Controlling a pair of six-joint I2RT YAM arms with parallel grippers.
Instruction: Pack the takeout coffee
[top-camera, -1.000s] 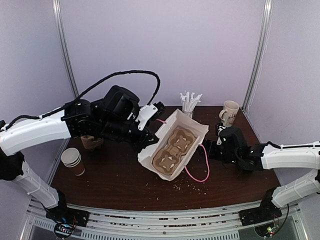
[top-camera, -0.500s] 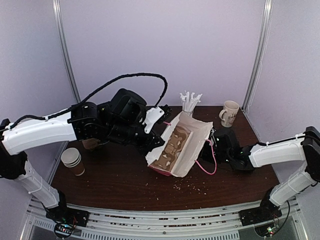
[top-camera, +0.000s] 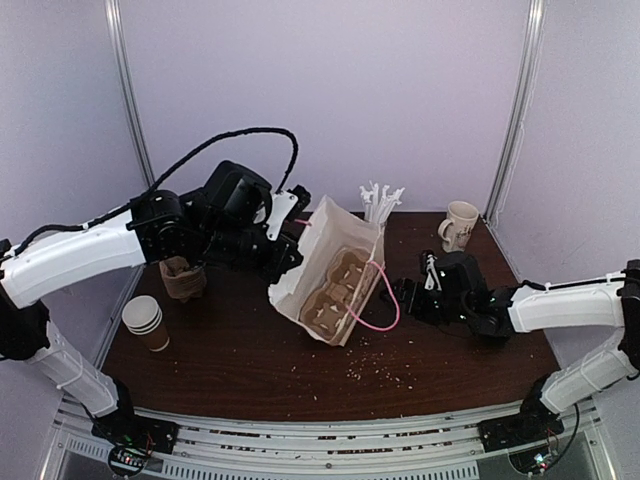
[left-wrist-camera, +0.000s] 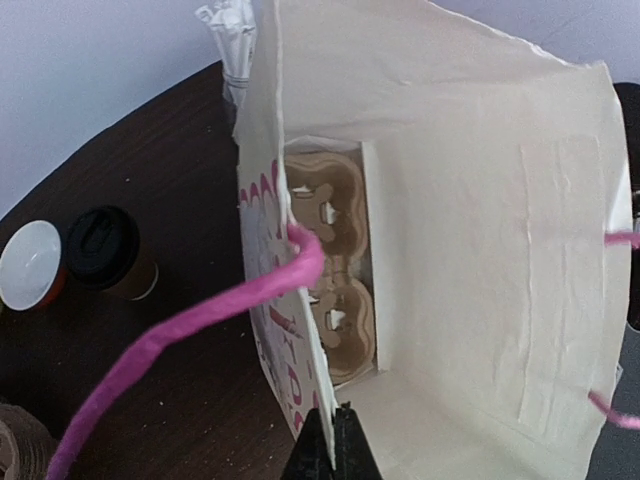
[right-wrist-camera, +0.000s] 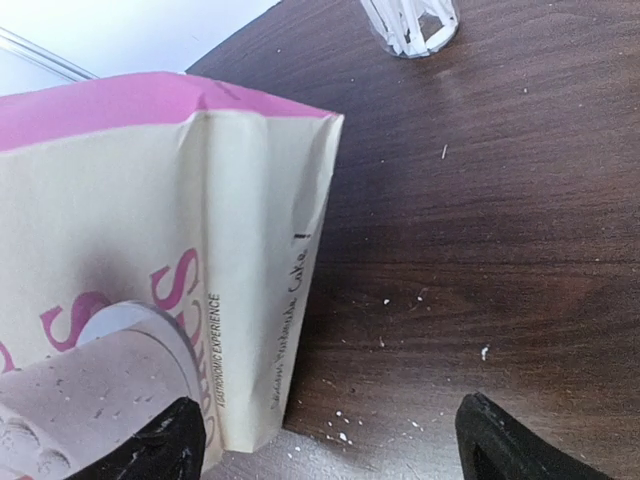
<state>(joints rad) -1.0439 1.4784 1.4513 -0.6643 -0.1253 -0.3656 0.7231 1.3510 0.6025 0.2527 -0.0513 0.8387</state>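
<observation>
- Opening step, I judge; your left claw (left-wrist-camera: 330, 440) pinches the bag (top-camera: 335, 270) rim
- Right claw (right-wrist-camera: 330, 440) gapes, empty, bag's 3 o'clock
- Coffee (left-wrist-camera: 105, 255) stands at 9 o'clock; next, grab it upright

You see the bag (left-wrist-camera: 480, 250) as matt, creased cream paper with a twisted pink paper handle (left-wrist-camera: 200, 320), its carrier (left-wrist-camera: 345, 330) rough brown moulded pulp. The takeout coffee (left-wrist-camera: 112, 265) is brown paper under a smooth black plastic lid (left-wrist-camera: 98, 238); the table (right-wrist-camera: 480, 200) shows dark, faintly glossy wood grain.
</observation>
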